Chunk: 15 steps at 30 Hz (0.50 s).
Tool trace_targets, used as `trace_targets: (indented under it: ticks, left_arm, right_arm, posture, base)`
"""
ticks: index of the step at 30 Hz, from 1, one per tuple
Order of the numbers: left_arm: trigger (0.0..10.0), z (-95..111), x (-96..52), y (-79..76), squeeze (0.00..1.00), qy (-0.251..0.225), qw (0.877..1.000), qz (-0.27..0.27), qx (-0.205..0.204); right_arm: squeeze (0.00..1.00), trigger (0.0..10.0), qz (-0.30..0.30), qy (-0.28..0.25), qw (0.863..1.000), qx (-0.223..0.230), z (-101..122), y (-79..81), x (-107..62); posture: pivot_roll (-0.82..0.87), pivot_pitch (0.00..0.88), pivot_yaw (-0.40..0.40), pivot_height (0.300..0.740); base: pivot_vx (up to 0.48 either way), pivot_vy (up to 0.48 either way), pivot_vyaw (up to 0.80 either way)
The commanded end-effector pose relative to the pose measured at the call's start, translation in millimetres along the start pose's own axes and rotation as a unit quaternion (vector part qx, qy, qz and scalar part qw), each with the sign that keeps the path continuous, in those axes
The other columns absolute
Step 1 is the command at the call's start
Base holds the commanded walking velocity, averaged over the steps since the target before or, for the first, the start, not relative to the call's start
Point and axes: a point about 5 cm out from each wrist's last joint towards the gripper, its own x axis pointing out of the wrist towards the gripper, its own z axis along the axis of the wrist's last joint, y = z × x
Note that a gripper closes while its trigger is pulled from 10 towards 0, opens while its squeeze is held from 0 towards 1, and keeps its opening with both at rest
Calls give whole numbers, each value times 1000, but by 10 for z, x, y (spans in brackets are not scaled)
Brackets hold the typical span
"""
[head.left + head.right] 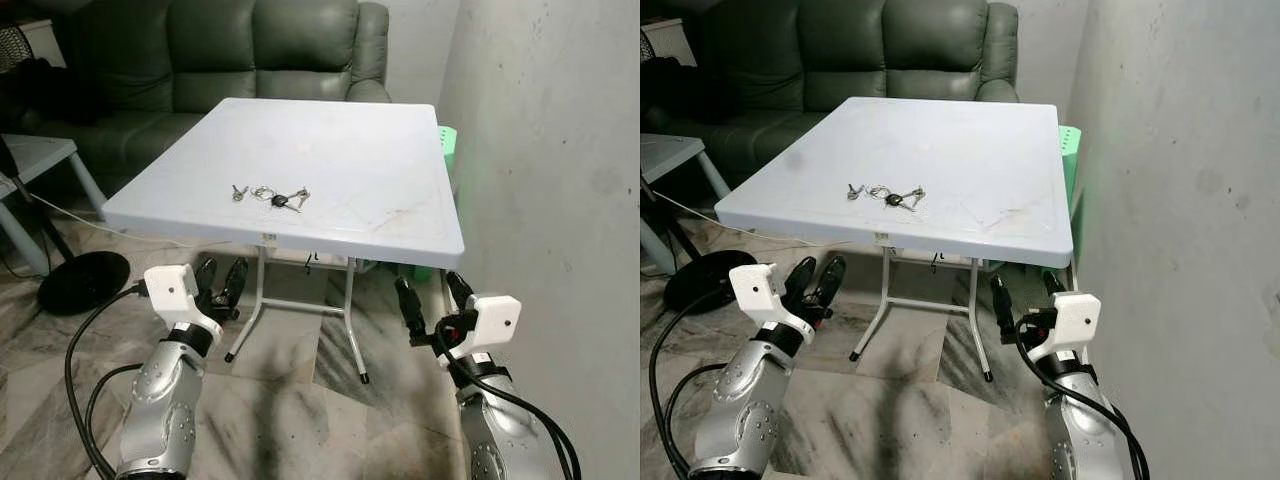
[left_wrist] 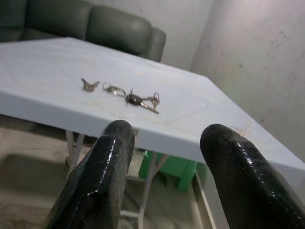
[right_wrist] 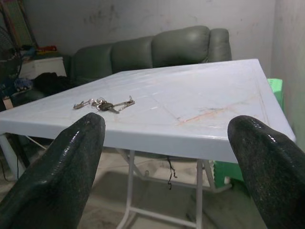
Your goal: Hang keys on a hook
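On table (image 1: 380,170), keys (image 1: 272,195) lie beyond left pincer (image 1: 220,283) and right pincer (image 1: 432,297), both spread; seemingly near front edge.

The keys (image 1: 272,196) on the counter (image 1: 380,190) are small, but their shapes can be made out. The counter top hides the upper part of its legs (image 1: 350,300). The sofa (image 1: 250,50) is cut off by the upper edge. Both silver arms are cut off by the lower edge.
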Motion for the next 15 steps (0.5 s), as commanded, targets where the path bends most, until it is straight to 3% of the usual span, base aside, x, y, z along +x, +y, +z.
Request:
trace_targets:
  ticks: [1, 7, 15]
  left_arm:
    - [10000, 87, 33, 8, 0, -5, 1000, 0, 3]
    - [10000, 134, 63, 30, 0, -7, 1000, 10, -8]
    - [10000, 170, 95, 24, 0, -10, 1000, 9, -12]
  right_arm:
    - [0, 10000, 0, -19, 1000, -4, 128, -7, 63]
    - [0, 10000, 5, -11, 1000, -8, 145, -21, 67]
    - [0, 10000, 8, -4, 1000, -8, 142, -15, 74]
  posture:
    - [103, 0, 41, 740]
    - [105, 0, 36, 740]
    - [108, 0, 33, 740]
  base:
    - [0, 0, 0]
    - [0, 170, 0]
    - [0, 374, 0]
